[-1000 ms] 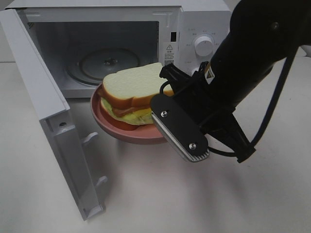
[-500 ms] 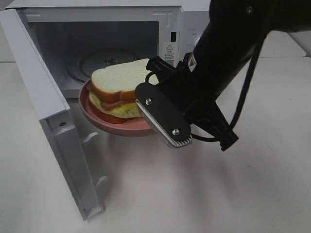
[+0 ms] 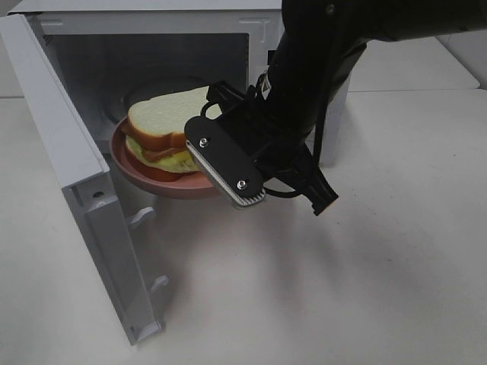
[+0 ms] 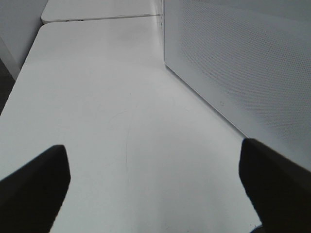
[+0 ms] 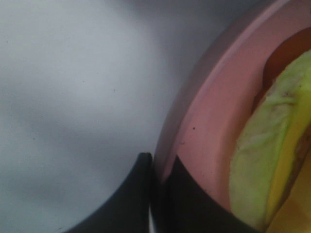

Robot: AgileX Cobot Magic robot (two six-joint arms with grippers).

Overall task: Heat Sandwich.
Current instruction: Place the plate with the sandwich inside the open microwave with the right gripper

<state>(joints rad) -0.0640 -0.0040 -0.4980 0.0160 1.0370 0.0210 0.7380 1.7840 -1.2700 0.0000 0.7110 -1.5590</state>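
My right gripper (image 3: 217,171) is pinched narrow on the near rim of the pink plate (image 3: 144,173). It holds the plate off the white table (image 3: 342,289) at the mouth of the open microwave (image 3: 137,65). The sandwich (image 3: 163,125) lies on that plate, white bread uppermost. My left gripper (image 4: 155,184) stands wide with nothing between its fingers, above the table beside a perforated white panel (image 4: 243,63).

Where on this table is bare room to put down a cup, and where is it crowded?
Free: the table in front of the microwave and to its right. Crowded: the microwave's mouth beside the open door, filled by the pink plate, the sandwich and the right gripper.
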